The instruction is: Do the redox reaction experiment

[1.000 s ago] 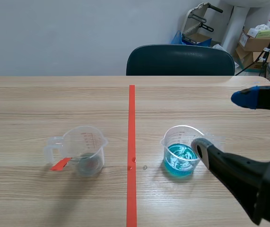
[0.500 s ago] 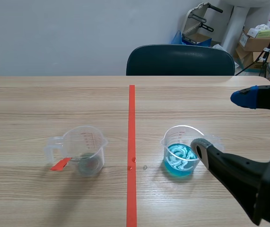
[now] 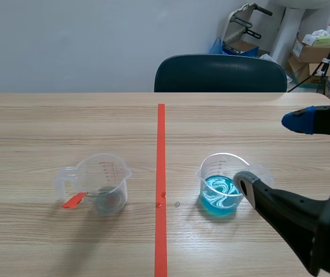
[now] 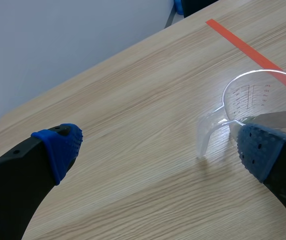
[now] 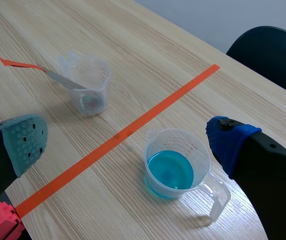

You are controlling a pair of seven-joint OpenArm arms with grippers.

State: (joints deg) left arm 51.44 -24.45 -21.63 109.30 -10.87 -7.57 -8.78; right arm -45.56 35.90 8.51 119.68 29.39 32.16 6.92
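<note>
A transparent plastic beaker of blue liquid (image 3: 221, 184) stands upright on the wooden table (image 3: 66, 121), just right of the orange-red tape line (image 3: 160, 173) and about midway between the near and far edges. Its loop handle points toward the table's right edge and its spout toward the tape. The liquid fills only the lower part.

Left of the tape, well apart from it, stands a clear beaker (image 3: 104, 183) with printed graduations. Its handle faces the left edge, and something greyish lies at its bottom. A spatula (image 5: 42, 70) leans in it, its long axis slanting: the metal blade is down inside, and the red end sticks out over the rim toward the left edge.

The right gripper (image 3: 270, 150) is spread wide and grasps nothing. From the scene view its nearer finger covers part of the blue beaker's handle side. In its own wrist view the beaker sits ahead, between the grey-green pad (image 5: 25, 137) and the blue pad (image 5: 228, 137), apart from both.

The left gripper (image 4: 158, 145) is near the table's left edge, fingers splayed and holding nothing. One finger hides part of the clear beaker.

A dark chair (image 3: 219, 73) stands behind the far edge, with cardboard boxes (image 3: 315, 49) beyond.
</note>
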